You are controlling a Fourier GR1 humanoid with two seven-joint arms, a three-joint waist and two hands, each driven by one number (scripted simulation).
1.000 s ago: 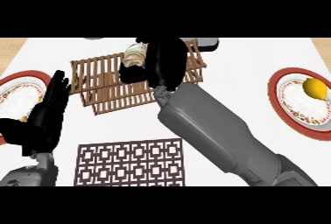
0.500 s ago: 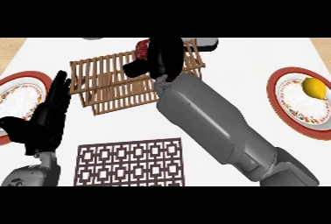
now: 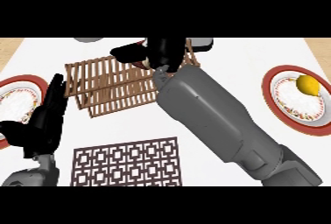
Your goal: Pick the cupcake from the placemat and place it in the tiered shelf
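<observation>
Hovering over the tiered shelf (image 3: pixel 119 87) at 12 o'clock, right hand (image 3: pixel 158 51) fingers curled, contents hidden; resting at 9 o'clock, left hand (image 3: pixel 40 124) fingers straight.

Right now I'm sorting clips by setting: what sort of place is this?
Probably a kitchen or dining counter: a wooden tiered shelf, a patterned placemat, and a plate holding a lemon.

The tiered shelf (image 3: pixel 113 85) is sitting toward the back of the counter (image 3: pixel 226 61), a bit left of centre, with the placemat (image 3: pixel 127 162) lying in front of it near the front edge. One plate (image 3: pixel 16 103) is sitting off to the left and another plate (image 3: pixel 294 103) way over on the right, with a lemon (image 3: pixel 308 85) resting on that one. The right hand (image 3: pixel 158 51) is hanging over the shelf's back right corner, and the left hand (image 3: pixel 42 120) is resting just in front of the left plate, overlapping its edge.
</observation>
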